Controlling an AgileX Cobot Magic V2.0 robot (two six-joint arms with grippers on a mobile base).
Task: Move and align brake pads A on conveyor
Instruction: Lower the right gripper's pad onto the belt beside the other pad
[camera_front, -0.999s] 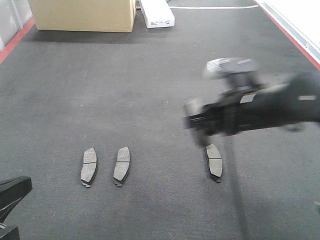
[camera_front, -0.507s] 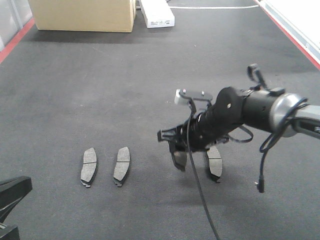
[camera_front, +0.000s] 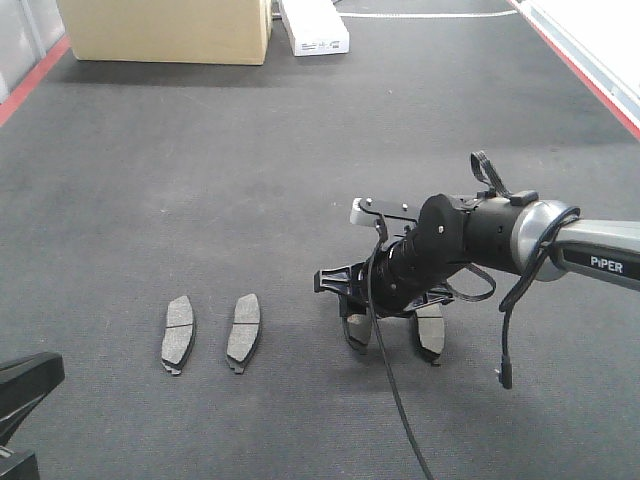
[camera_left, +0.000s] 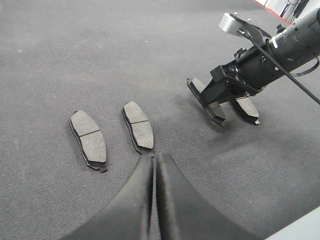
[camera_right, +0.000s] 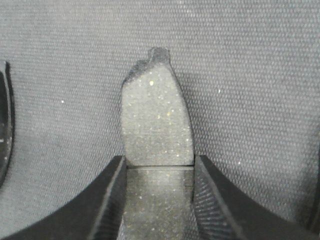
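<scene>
Brake pads A are lying on the conveyor (camera_front: 250, 170), and one pad (camera_right: 156, 120) is sitting between the jaws of the right gripper (camera_front: 360, 318), low and right of centre in the front view. In the right wrist view the two fingers (camera_right: 106, 200) are pressing on the pad's long sides, so the right gripper is closed on it, with the pad's far end pointing away toward the belt. In the left wrist view the held pad is looking tilted, one end near or on the belt; contact cannot be told. A fourth pad (camera_front: 430, 330) is lying just beside it to the right, and two more (camera_front: 179, 332) (camera_front: 243, 331) are resting side by side at lower left. The left gripper (camera_left: 154, 200) is hovering at the bottom of its own view with its jaws pressed together, gripping nothing.

Risk is lying in the release: a tilted pad is likely to flop or twist as the fingers part, ending skewed against the row. The narrow side grip is also leaving room for slipping, and the neighbouring pad is sitting close enough to get nudged.
</scene>
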